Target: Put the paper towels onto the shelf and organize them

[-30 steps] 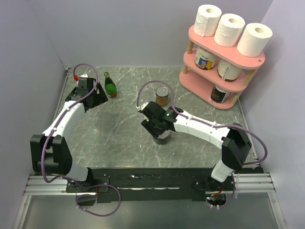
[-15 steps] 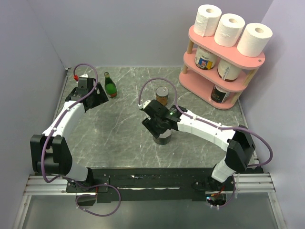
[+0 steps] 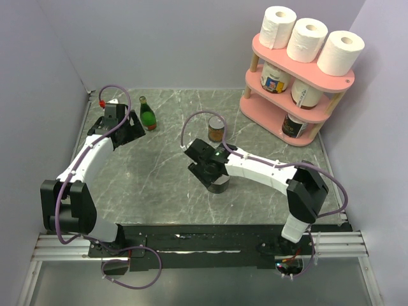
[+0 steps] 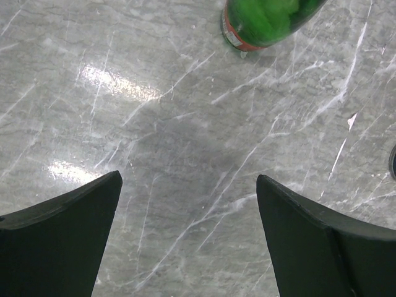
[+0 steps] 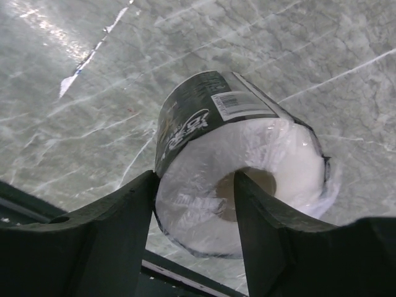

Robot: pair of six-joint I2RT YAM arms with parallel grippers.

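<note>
Currently 3 paper towels [image 3: 306, 39] top the shelf [image 3: 305, 70]; 4th film-wrapped roll [image 5: 260, 148], well near-left of shelf, prob. light, squashy, slick, so hold wall-to-core where right gripper [image 5: 195, 185] straddles it, clamp unclear; left gripper [image 4: 189, 179] apart, empty.

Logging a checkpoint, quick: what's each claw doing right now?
Left claw: open, holding nothing.
Right claw: closed on the wrapped paper roll.

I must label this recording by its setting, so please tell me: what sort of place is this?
Probably a robot test booth: plain walls enclose a marble-patterned table, a left arm and a right arm are mounted on a metal rail, and a pink shelf holds paper towels like props.
</note>
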